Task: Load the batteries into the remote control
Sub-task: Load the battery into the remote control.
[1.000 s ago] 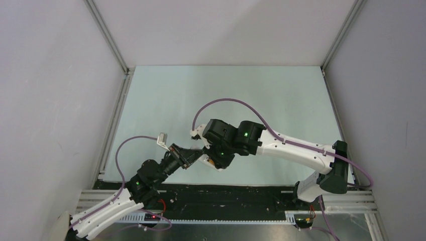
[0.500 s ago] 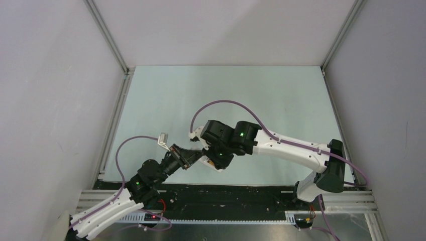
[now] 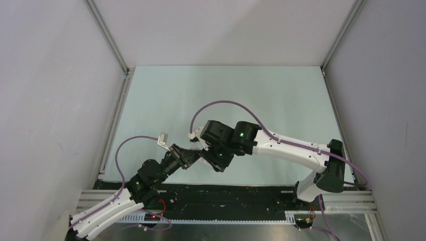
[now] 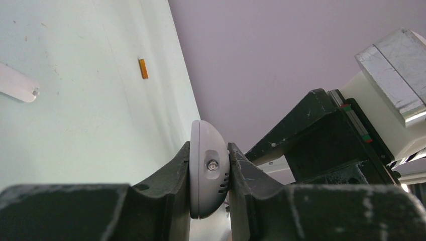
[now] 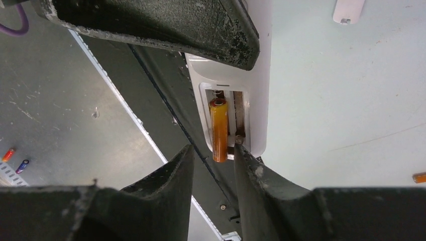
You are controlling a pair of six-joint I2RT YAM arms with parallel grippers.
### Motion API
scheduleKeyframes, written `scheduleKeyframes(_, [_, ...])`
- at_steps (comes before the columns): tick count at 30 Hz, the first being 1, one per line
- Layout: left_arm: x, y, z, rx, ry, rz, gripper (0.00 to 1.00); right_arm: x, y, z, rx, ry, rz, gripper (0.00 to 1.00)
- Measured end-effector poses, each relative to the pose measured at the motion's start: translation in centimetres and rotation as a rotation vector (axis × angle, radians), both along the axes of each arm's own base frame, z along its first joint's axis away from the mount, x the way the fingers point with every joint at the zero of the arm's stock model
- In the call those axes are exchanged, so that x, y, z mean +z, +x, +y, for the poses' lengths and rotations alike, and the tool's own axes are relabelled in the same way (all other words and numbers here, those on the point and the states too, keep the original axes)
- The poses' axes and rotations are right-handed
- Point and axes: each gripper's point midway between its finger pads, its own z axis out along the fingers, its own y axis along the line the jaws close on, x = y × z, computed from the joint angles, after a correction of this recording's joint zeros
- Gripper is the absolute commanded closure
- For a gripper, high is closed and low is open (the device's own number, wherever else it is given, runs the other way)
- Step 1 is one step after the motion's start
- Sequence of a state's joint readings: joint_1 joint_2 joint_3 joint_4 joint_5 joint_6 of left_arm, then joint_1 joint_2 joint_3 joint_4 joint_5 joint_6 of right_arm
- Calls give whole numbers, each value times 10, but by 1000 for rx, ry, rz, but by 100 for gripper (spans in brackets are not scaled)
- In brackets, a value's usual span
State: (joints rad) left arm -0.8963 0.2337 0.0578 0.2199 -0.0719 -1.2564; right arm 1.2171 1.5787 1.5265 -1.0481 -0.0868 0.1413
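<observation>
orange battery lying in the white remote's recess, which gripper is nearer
Right. The right gripper stands open with its fingertips either side of one end of the orange cylindrical battery; the left gripper clamps the slim white plastic remote farther along.

Items counted: there were two thin orange-copper cylindrical batteries, one battery [image 5: 218,131] and a second battery [image 4: 143,69]. There was one slim white plastic remote control [image 4: 205,173] and one small white oblong plastic cover [image 4: 17,84].
</observation>
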Motion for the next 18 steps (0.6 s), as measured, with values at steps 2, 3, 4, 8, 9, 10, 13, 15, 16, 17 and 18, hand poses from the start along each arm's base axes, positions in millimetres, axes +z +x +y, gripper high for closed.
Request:
scheduleKeyframes(2, [0,0,0,0,1,1,100,0,0,0,0,0,-1,60])
scheduleKeyframes(3, [-1,0,0,0,2,1,100,0,0,0,-1,0,-2,60])
scheduleKeyframes(4, [-1,0,0,0,2,2,100,0,1,0,-1,0,-3,60])
scheduleKeyframes(8, [-1,0,0,1,2,2,100,0,2,0,-4,1,-9,59])
scheduleKeyframes(9, [-1,0,0,2,2,2,100,0,3,1,-6,3,-13,59])
scheduleKeyframes(10, [-1,0,0,2,2,2,100,0,3,1,-7,4,-15,59])
scheduleKeyframes(13, [-1,1,0,3,3,3,100,1,5,3,-11,11,-25,58])
scheduleKeyframes(15, [-1,0,0,2,3,4,100,2,7,5,-13,18,-31,58])
scheduleKeyframes(16, [-1,1,0,3,3,5,100,2,7,5,-13,21,-33,58])
scheduleKeyframes(17, [-1,1,0,3,2,5,100,2,8,6,-14,24,-35,57])
scheduleKeyframes(18, [-1,1,1,4,1,5,100,3,8,7,-14,29,-37,56])
